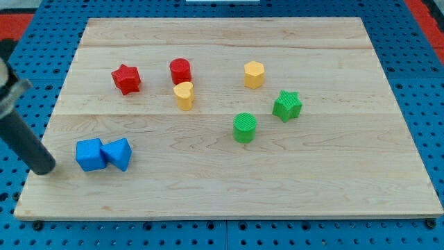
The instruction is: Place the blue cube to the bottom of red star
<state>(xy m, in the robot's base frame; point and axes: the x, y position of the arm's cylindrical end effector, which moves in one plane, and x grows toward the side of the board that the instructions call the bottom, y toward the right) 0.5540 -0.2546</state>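
Observation:
The blue cube (pixel 90 154) lies near the board's lower left, touching a second blue block (pixel 118 153), a wedge-like shape, on its right. The red star (pixel 126 78) lies in the upper left part of the board, well above the cube. My tip (pixel 44 169) is at the board's left edge, a short way to the left of the blue cube and a little below its middle, with a gap between them. The rod rises toward the view's upper left.
A red cylinder (pixel 180 71) and a yellow block (pixel 184 95) sit right of the star. A yellow hexagonal block (pixel 254 73), a green star (pixel 286 105) and a green cylinder (pixel 244 128) lie right of centre. The wooden board (pixel 347 173) rests on a blue pegboard.

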